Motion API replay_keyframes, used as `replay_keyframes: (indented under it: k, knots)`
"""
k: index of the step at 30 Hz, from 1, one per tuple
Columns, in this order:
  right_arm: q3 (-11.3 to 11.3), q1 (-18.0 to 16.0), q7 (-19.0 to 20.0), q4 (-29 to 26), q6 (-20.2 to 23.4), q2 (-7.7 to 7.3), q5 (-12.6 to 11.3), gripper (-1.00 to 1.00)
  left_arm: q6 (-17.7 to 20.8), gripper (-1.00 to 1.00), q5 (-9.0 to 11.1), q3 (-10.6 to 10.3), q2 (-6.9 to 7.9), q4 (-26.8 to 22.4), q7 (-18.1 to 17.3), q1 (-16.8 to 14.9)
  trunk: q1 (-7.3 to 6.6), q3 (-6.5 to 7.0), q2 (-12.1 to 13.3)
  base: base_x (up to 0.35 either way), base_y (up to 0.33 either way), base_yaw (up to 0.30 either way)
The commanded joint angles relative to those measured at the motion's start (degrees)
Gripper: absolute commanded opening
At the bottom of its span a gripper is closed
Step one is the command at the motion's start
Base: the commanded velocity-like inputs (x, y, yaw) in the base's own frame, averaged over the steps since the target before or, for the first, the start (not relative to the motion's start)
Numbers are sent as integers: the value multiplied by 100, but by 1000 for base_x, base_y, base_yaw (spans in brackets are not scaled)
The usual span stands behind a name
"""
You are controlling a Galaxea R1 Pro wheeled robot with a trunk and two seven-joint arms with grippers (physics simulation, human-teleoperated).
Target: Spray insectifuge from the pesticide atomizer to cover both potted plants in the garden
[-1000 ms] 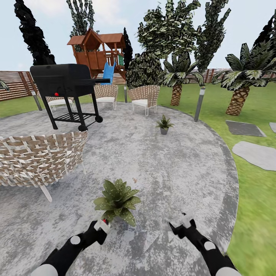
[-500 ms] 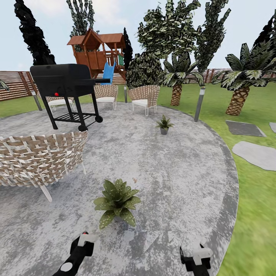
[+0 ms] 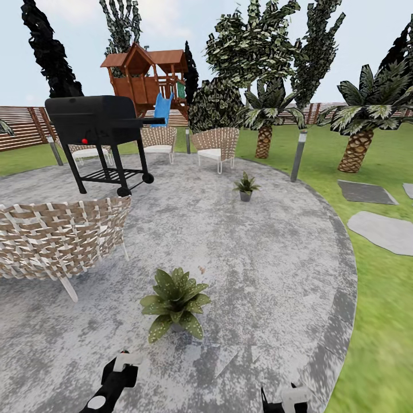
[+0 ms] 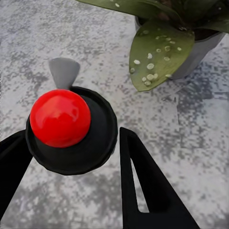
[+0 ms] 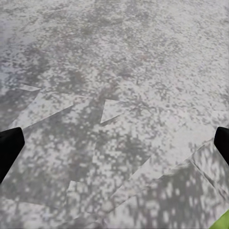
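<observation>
My left gripper (image 3: 122, 368) (image 4: 71, 139) is shut on the pesticide atomizer (image 4: 60, 117), seen from above as a dark round body with a red knob and a grey nozzle. Low in the head view the gripper's whitish part (image 3: 128, 361) shows just in front of the near potted plant (image 3: 174, 300). That plant's broad leaves (image 4: 160, 51) carry pale insectifuge specks above a grey pot (image 4: 201, 53). The second potted plant (image 3: 245, 186) stands farther back on the patio. My right gripper (image 3: 283, 397) (image 5: 114, 143) is open over bare stone.
A woven chair (image 3: 57, 238) sits left of the near plant, and a black grill (image 3: 97, 129) stands behind it. More chairs (image 3: 217, 146), a bollard lamp (image 3: 298, 154), palms and a playhouse lie beyond. Lawn (image 3: 384, 321) borders the round patio (image 3: 269, 269) on the right.
Both arms have drawn back toward me and down to the head view's bottom edge. The left gripper with the atomizer has moved away from the near plant's leaves.
</observation>
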Motion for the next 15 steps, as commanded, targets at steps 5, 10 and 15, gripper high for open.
replay_keyframes:
  k: [5,10,15]
  knots:
    - [-23,7,-43,1,-5,2,62,100,-18,-100,10,-48,16,45,29,-3,-1,-5,-2,0,0,0]
    - [-23,8,-43,2,-5,2,62,100,-18,-100,-7,-41,16,83,29,0,-1,-5,-2,0,0,0]
    - [-23,7,-43,4,-5,2,62,100,-18,-100,-21,-40,29,92,29,12,-1,-5,-2,0,0,0]
